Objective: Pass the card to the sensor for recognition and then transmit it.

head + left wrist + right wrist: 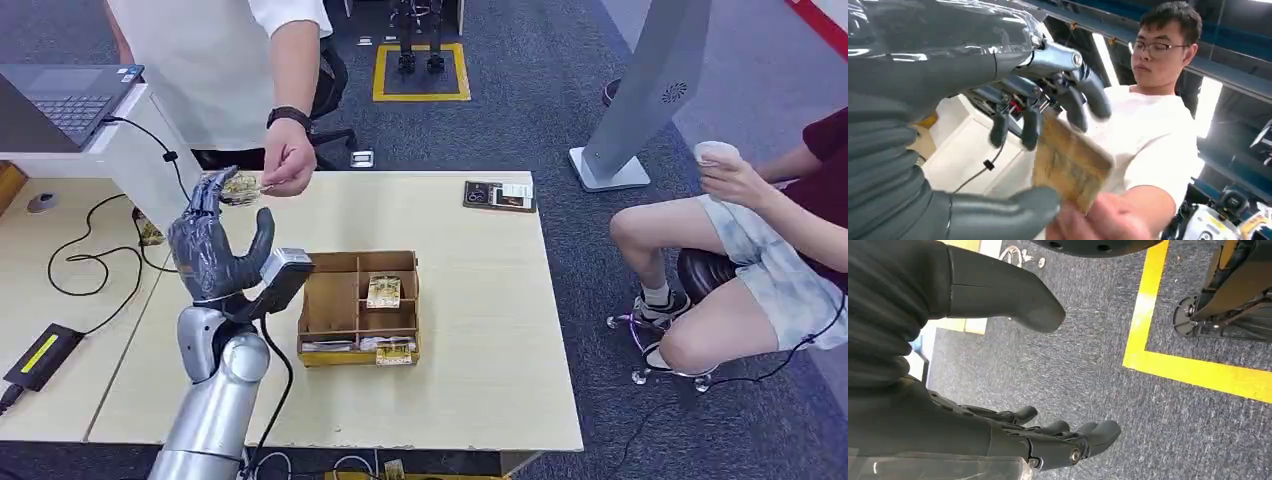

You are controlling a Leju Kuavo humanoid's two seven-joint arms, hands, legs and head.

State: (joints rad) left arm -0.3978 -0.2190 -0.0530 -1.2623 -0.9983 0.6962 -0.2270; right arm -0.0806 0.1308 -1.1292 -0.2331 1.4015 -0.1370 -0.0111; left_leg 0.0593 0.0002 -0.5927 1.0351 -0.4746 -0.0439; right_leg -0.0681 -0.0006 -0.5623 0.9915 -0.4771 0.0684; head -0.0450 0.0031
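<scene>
A tan patterned card (240, 187) (1070, 165) is up above the table's far left part, pinched by a standing person's hand (288, 165) (1098, 220). My left hand (218, 245) (1013, 115) is raised with its fingers spread; the fingertips (1030, 131) lie against the card's edge and the thumb (1013, 212) stands apart below it. My right hand (1048, 440) hangs over grey carpet with nothing in it, fingers loosely extended. A dark flat device (499, 195) lies at the table's far edge.
A wooden compartment box (330, 300) with more cards (383, 291) stands mid-table just right of my left arm. A laptop (60, 100), cables and a black unit (40, 355) lie left. A seated person (760, 240) and a grey stand (640, 100) are right of the table.
</scene>
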